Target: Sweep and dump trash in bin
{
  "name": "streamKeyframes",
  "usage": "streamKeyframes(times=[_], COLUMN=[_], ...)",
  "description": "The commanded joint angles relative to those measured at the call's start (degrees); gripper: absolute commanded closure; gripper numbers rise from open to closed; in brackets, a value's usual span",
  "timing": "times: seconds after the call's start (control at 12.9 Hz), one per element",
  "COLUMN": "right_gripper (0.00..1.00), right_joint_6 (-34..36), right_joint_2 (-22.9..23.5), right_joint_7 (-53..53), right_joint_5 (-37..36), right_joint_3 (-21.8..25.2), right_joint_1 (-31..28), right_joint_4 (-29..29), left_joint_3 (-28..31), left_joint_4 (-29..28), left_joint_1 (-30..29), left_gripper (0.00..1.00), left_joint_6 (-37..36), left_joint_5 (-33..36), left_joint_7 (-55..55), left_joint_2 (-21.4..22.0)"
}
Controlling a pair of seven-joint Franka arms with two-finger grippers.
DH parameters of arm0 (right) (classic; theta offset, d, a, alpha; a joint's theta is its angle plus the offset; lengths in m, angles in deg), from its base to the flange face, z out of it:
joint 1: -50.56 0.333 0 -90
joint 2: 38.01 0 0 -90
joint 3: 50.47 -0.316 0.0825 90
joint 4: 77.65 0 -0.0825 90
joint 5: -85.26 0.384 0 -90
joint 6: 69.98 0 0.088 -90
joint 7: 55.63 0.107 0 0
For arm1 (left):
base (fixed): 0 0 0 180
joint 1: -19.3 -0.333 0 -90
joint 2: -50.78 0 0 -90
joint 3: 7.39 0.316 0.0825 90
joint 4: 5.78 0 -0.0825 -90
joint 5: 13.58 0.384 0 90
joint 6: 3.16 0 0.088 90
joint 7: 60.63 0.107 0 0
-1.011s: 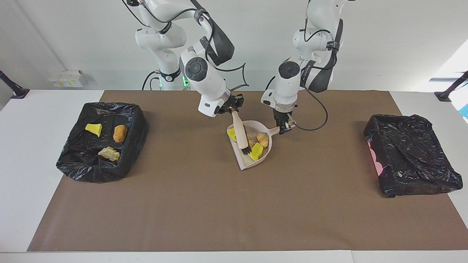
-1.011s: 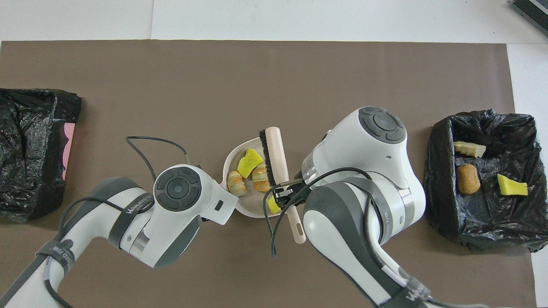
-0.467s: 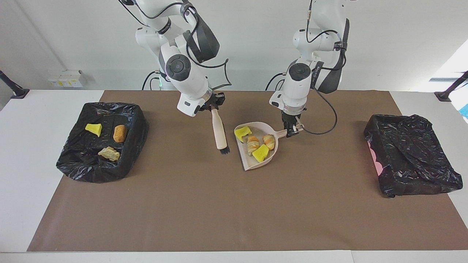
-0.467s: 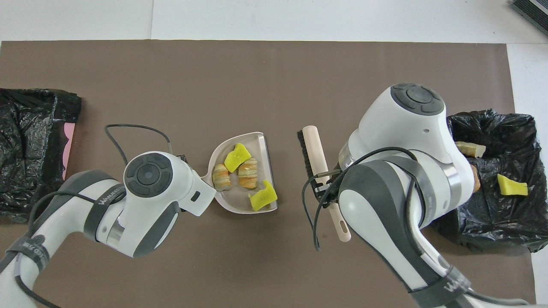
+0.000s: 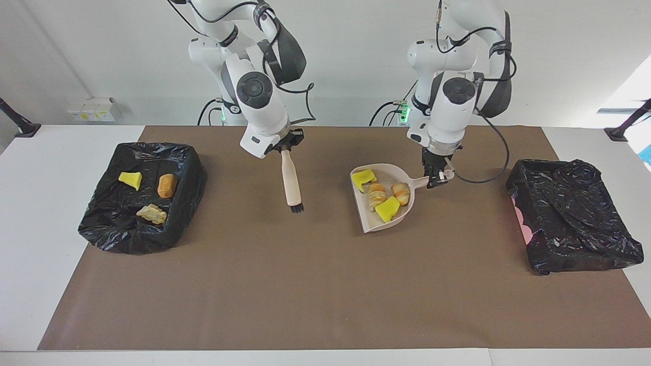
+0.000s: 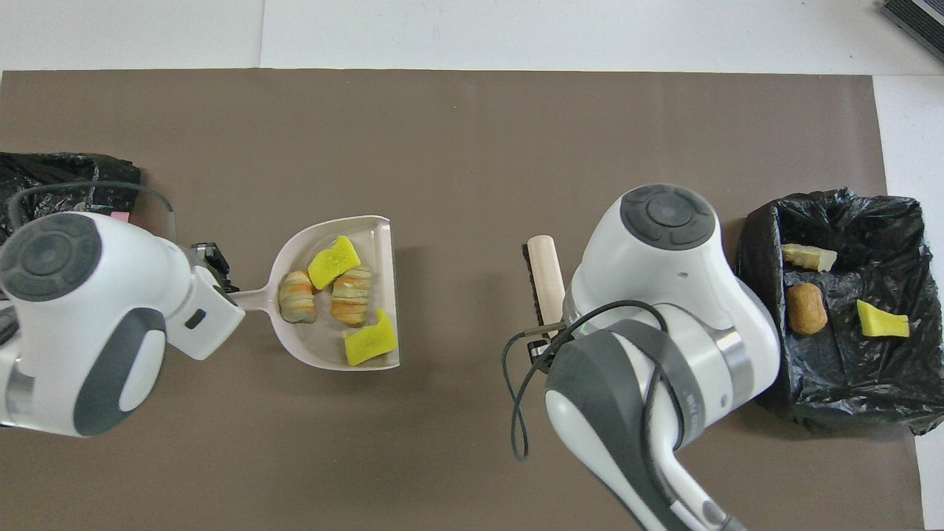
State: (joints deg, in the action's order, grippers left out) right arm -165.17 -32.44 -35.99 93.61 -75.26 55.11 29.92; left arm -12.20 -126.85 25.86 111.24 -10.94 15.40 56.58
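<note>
The left gripper (image 5: 436, 179) is clamped on the handle of the beige dustpan (image 5: 374, 223), holding it over the brown mat (image 5: 325, 284) between the table's middle and the left arm's end. Four pieces of trash ride in the pan: a tan-and-orange lump at its closed back, a yellow sponge chunk and another tan-and-orange lump (image 5: 377, 195) side by side in the middle, and another yellow chunk (image 5: 387, 209) close to the pan's open lip. The right gripper (image 5: 286, 147) is closed around the handle of the hand brush (image 5: 291, 182), which is held roughly level over the mat with its black bristles pointing down, well apart from the dustpan. At the right arm's end sits a bin lined with a black bag (image 5: 127, 239), holding a yellow chunk (image 5: 130, 179), an orange-brown lump (image 5: 167, 185) and a pale tan piece (image 5: 152, 214). A second black-lined bin (image 5: 574, 223) sits at the left arm's end.
</note>
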Motion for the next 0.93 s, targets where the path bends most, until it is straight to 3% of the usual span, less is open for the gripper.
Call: streamKeyframes(times=[0.0, 0.39, 0.7, 0.86], right_gripper=[1.0, 1.0, 1.0, 1.0], right_joint_6=[-5.6, -11.5, -17.3, -21.3], right_joint_2=[-1.8, 2.4, 8.3, 8.8], right_joint_7=[8.5, 19.4, 25.4, 28.8], right_joint_5=[-1.0, -0.5, -1.1, -1.2], right_joint_3=[-0.3, -0.4, -0.3, -0.3], right_joint_1=[5.6, 15.7, 23.2, 23.9], right_joint_4=[4.8, 5.9, 6.1, 8.1], left_joint_3=[6.8, 23.4, 35.4, 38.3], left_joint_4=[5.6, 14.3, 23.6, 24.9], left_joint_1=[0.2, 0.2, -1.0, -1.7], left_gripper=[1.0, 1.0, 1.0, 1.0], left_joint_6=[-5.4, -8.9, -8.5, -5.3], left_joint_5=[-1.8, -4.7, -3.0, -2.4], left_joint_7=[10.3, 23.8, 32.8, 37.3], left_joint_2=[0.3, -0.9, -6.6, -7.9])
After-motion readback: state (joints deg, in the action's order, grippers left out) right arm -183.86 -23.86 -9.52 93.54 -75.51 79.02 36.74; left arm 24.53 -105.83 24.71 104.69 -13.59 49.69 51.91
